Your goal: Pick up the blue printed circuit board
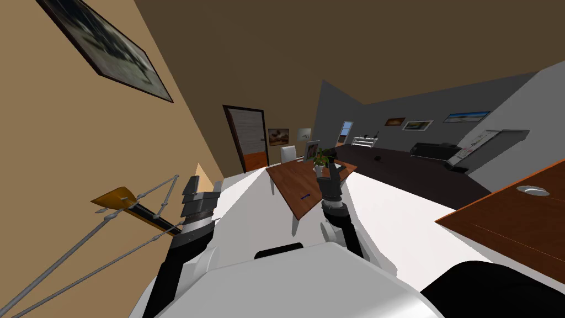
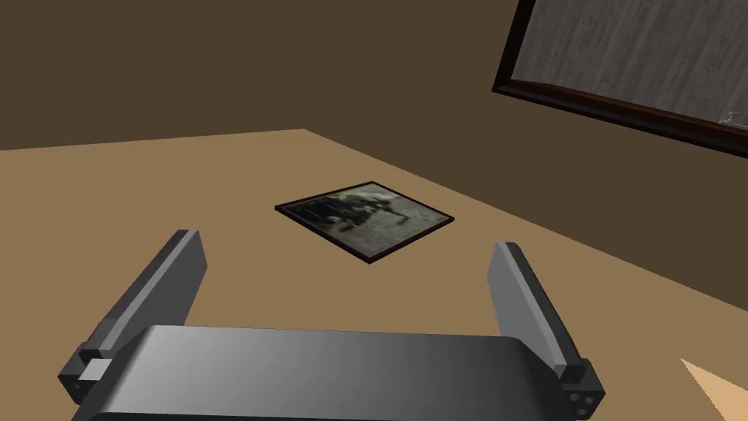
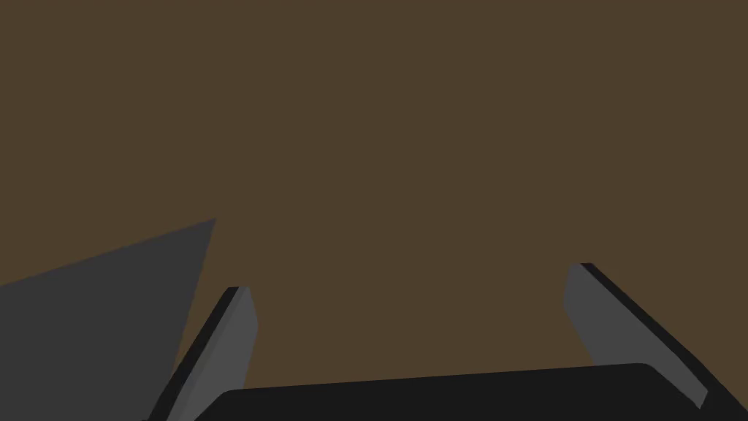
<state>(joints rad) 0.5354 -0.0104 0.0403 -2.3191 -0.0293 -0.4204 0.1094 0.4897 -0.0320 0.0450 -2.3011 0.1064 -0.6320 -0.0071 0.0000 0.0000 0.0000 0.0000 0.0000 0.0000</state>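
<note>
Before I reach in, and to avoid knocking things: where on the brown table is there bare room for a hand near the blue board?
Bare: the near half of the brown table, around the blue board out to the near corner. Crowded: the far end, where a potted plant and a white frame stand together.

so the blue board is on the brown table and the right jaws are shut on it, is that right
Not quite. The right jaws are open and hold nothing: the right wrist view shows them wide apart with just a flat brown surface between them. The rest stands: in the head view the blue board lies on the brown table.
</note>
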